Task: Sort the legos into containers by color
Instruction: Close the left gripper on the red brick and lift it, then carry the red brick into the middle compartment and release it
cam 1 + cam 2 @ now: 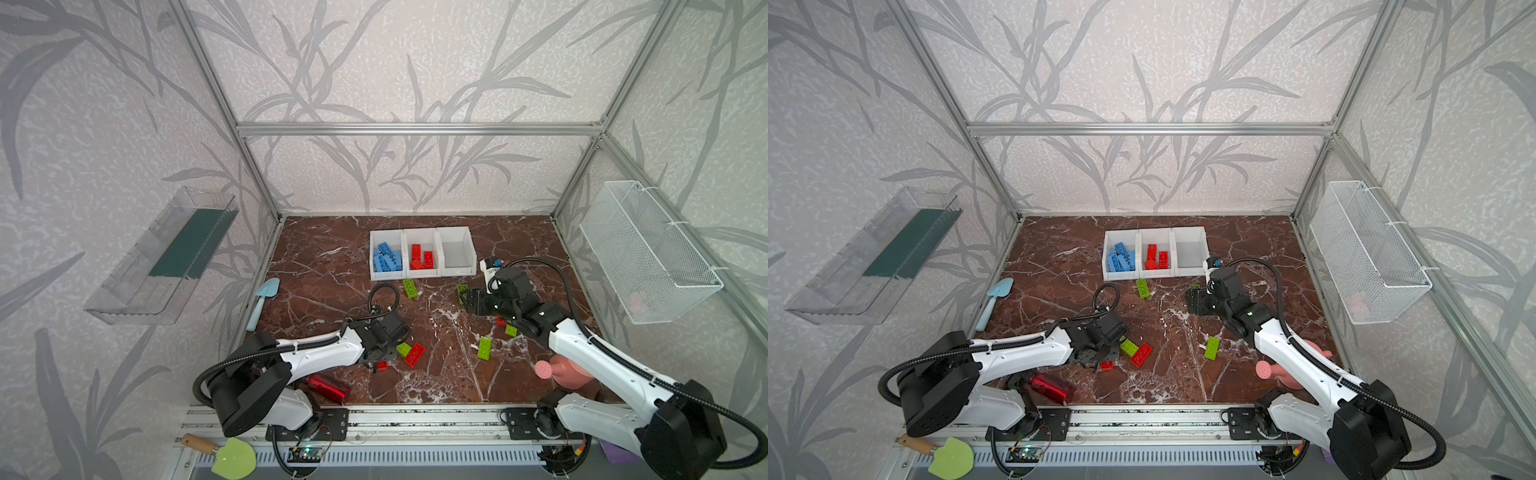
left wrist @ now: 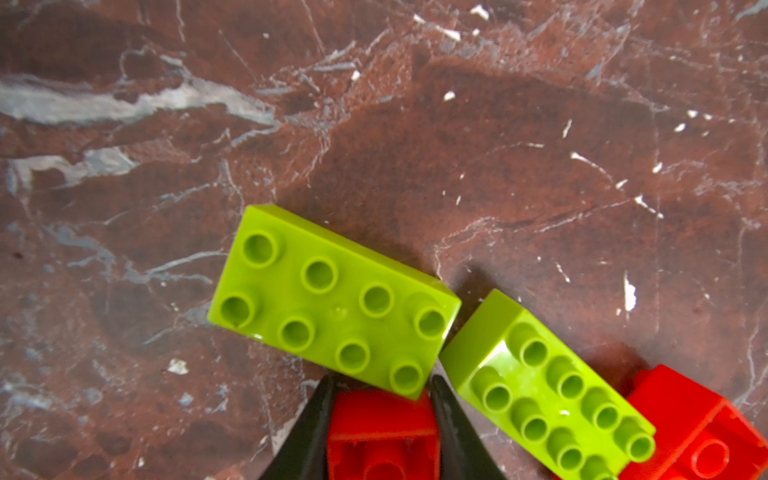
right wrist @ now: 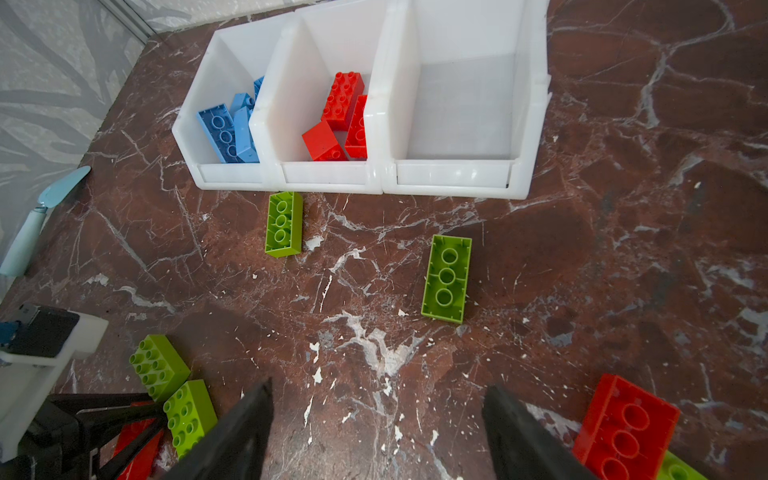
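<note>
Red lego (image 2: 382, 428) (bright plastic); pinched.

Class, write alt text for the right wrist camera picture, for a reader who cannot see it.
The open right gripper hovers over a brown marble table facing three joined white bins: blue legos in one end bin, red legos in the middle, the other end bin empty. Lime green legos and a red lego lie loose on the table.

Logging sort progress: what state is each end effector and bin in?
Left end effector: shut on a red lego.
Right end effector: open, empty.
Left bin: holds blue legos.
Middle bin: holds red legos.
Right bin: empty.
Green legos: loose, unsorted.
</note>
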